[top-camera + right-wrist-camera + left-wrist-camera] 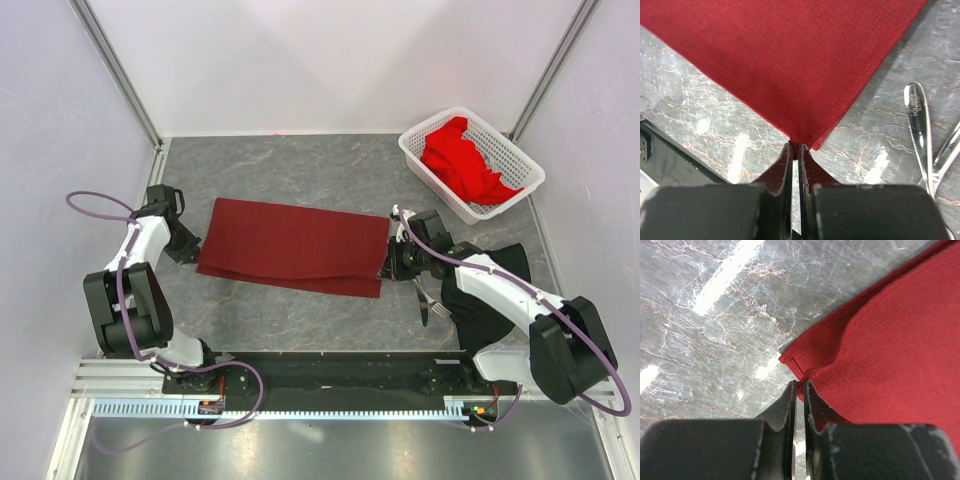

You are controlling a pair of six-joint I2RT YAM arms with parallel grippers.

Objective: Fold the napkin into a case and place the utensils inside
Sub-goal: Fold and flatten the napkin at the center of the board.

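Left end effector [800, 385], jaws narrow, pinches the napkin [295, 245] beside a left-end corner. Right end effector [794, 146] likewise pinches a right-end corner. The napkin's upper layer is held up off the bench [300, 165] between them, with the utensils [920, 125] just right.

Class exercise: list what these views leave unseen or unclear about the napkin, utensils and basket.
Utensils: top view, handle ends under the right gripper; right wrist view, cut off by the edge.
Napkin: layer count unclear, wrist views.
Basket: part of the inside underneath the red cloth, hidden, top view.
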